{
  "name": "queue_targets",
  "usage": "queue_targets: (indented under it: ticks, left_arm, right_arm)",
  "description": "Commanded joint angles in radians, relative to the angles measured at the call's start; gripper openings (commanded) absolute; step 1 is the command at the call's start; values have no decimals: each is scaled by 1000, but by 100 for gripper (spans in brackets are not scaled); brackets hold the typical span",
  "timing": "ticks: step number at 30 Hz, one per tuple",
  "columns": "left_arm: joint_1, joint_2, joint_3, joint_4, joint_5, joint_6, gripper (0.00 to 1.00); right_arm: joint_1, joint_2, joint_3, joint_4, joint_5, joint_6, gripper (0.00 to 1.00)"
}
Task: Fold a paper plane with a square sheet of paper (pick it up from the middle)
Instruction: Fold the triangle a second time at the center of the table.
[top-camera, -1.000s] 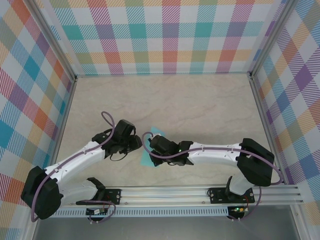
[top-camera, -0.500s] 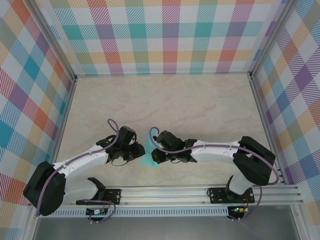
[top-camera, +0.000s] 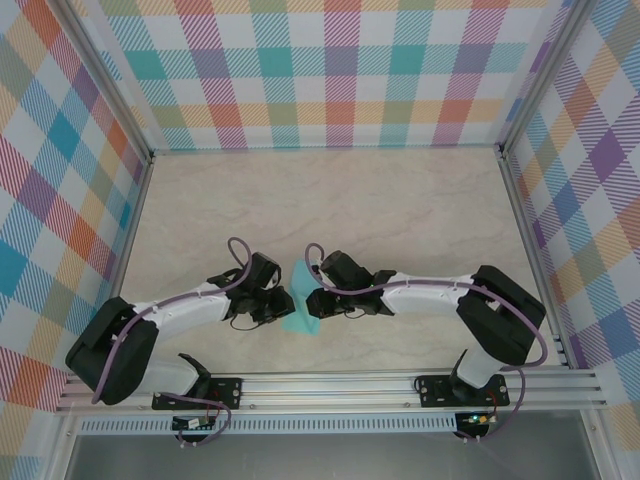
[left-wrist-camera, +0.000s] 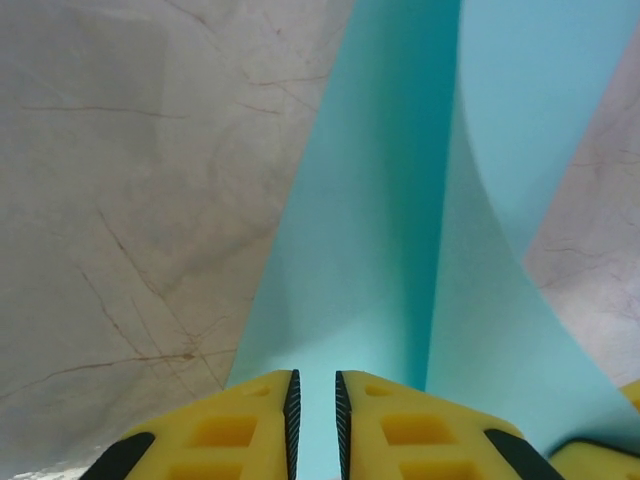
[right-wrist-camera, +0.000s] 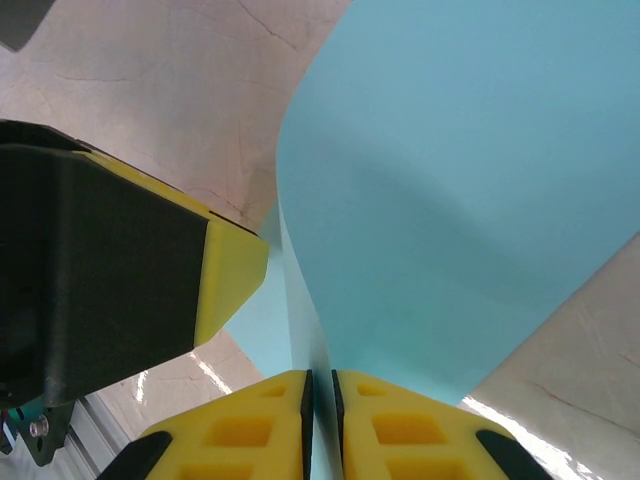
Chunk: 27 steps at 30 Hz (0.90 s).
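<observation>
The square sheet of paper (top-camera: 297, 323), plain turquoise, lies on the marble table near the front with one part bent upright. My right gripper (top-camera: 313, 300) is shut on the upright flap (right-wrist-camera: 450, 180), whose edge runs down between the yellow fingers (right-wrist-camera: 320, 375). My left gripper (top-camera: 283, 300) faces it from the left. Its jaws (left-wrist-camera: 315, 375) stand a narrow gap apart over the flat part of the sheet (left-wrist-camera: 380, 200), left of the raised fold. The left gripper's finger (right-wrist-camera: 232, 270) sits close beside the flap in the right wrist view.
An aluminium rail (top-camera: 330, 385) with both arm bases runs along the near edge. Checked walls (top-camera: 330, 70) close in the back and both sides. Bare marble tabletop (top-camera: 400, 210) stretches behind the grippers.
My left gripper has moved right, up to the paper, and its jaws have narrowed. The right gripper has shifted slightly right and kept hold of the sheet, which now stands up more.
</observation>
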Motion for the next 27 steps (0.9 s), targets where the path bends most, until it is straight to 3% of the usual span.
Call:
queue_targets:
  ticks: [1,27]
  left_arm:
    - [-9,31,11,8,-4,21,18]
    - [-18,81,55,-86,-66,62,16]
  right_arm:
    - [-18,26,-11,32,-42,-35,15]
    - [-80,147,87,-15,-94,-159,15]
